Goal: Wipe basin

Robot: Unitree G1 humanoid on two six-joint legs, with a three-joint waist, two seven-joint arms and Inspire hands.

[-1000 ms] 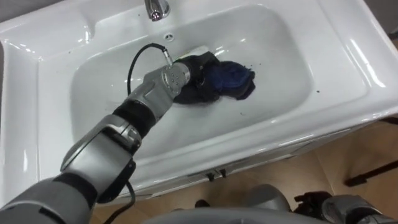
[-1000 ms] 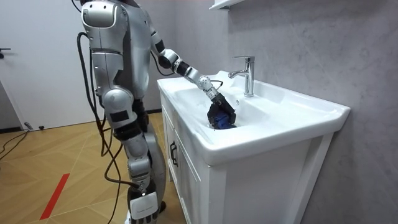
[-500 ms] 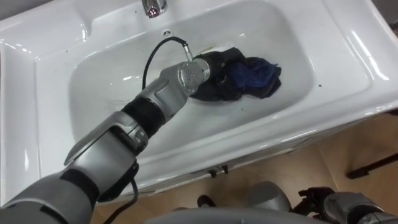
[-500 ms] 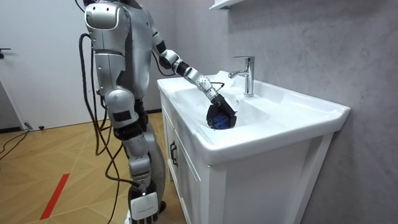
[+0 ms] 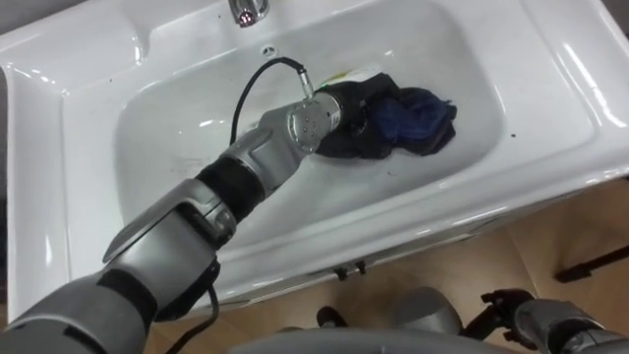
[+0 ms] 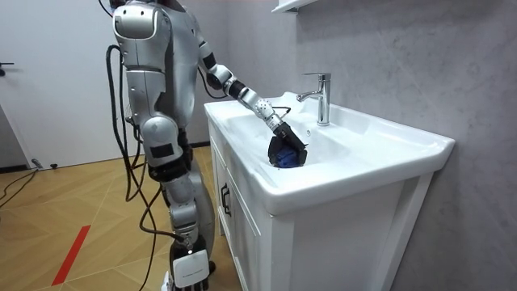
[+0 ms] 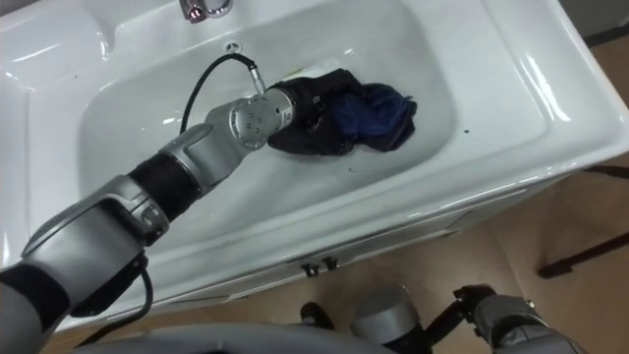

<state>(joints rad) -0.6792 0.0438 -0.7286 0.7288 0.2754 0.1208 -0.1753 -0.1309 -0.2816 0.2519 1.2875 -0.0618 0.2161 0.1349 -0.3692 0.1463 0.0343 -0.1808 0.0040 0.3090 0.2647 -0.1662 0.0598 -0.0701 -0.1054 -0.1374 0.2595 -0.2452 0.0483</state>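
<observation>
While my left hand (image 5: pixel 344 102) is working the dark blue cloth (image 5: pixel 418 116) in the basin (image 5: pixel 167 157), right of the faucet (image 5: pixel 248 10), its grip impossible to tell, I am judging the wiping underway and a sweep left of the faucet due next.

Fingers of left robot hand (image 5: pixel 346 102) hidden in cloth (image 5: pixel 418 118), faucet (image 5: pixel 248 10) cropped

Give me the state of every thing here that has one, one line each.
cloth: bunched up, lying on the basin floor.
left hand: down in the basin, on the cloth.
basin: no standing water seen.
tap: no water running.
cabinet door: shut.
right hand: low, in front of the cabinet, idle.
</observation>
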